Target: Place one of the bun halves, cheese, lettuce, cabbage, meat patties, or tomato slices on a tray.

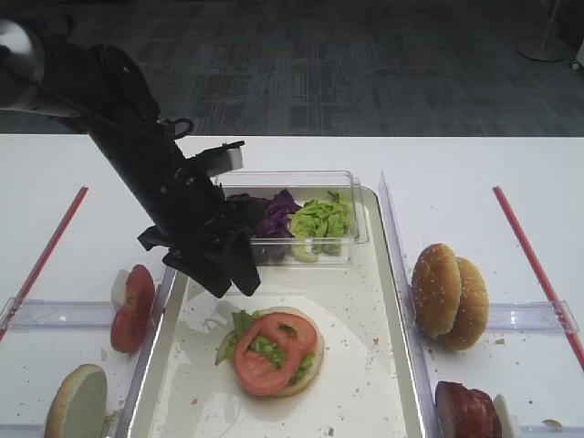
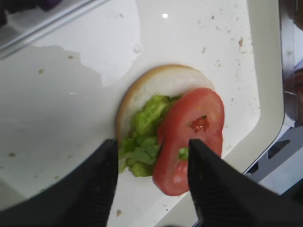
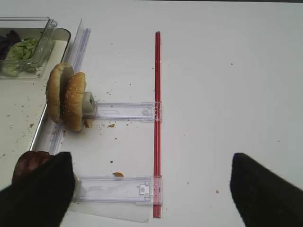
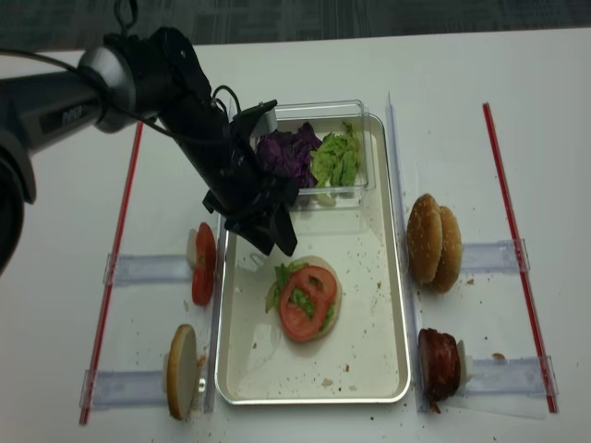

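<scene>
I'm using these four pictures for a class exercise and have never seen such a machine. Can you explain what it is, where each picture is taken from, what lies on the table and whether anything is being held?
It is a two-armed robot at a white table. Two pictures look down from above; the other two come from cameras mounted on each wrist, looking past the claw.

In the middle is a metal tray. On it lies a bun half topped with lettuce and a tomato slice. A clear tub at the tray's far end holds purple cabbage and more lettuce.

Beside the tray, racks hold spare tomato slices, more bun halves and meat patties.

The left claw hangs part open just behind the stack, holding nothing. The right claw is open and also empty, above bare table.
</scene>
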`<state>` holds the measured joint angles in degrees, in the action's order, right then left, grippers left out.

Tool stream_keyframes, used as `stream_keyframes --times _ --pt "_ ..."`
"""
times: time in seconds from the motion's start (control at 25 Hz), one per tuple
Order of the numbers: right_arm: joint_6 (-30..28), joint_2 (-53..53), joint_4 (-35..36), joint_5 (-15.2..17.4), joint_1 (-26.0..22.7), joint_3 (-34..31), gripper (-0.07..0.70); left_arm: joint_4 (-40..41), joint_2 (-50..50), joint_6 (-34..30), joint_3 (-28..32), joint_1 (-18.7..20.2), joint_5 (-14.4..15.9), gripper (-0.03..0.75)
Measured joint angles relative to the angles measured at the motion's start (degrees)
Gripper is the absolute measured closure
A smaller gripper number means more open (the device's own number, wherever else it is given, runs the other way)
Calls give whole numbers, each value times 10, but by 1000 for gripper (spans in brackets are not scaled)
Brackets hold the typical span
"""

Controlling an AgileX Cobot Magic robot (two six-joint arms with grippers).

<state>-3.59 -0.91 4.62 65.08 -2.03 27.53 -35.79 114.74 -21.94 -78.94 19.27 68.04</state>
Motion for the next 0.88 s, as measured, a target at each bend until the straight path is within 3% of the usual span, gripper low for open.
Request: stream_keyframes --times 0.2,0.48,0.88 --pt "0 0 0 0 0 0 -46 40 -1 25 -19 0 3 393" --pt "1 0 0 0 0 0 -46 75 -29 37 -73 0 9 297" --pt "7 0 0 0 0 0 -46 275 -61 120 -107 0 17 218"
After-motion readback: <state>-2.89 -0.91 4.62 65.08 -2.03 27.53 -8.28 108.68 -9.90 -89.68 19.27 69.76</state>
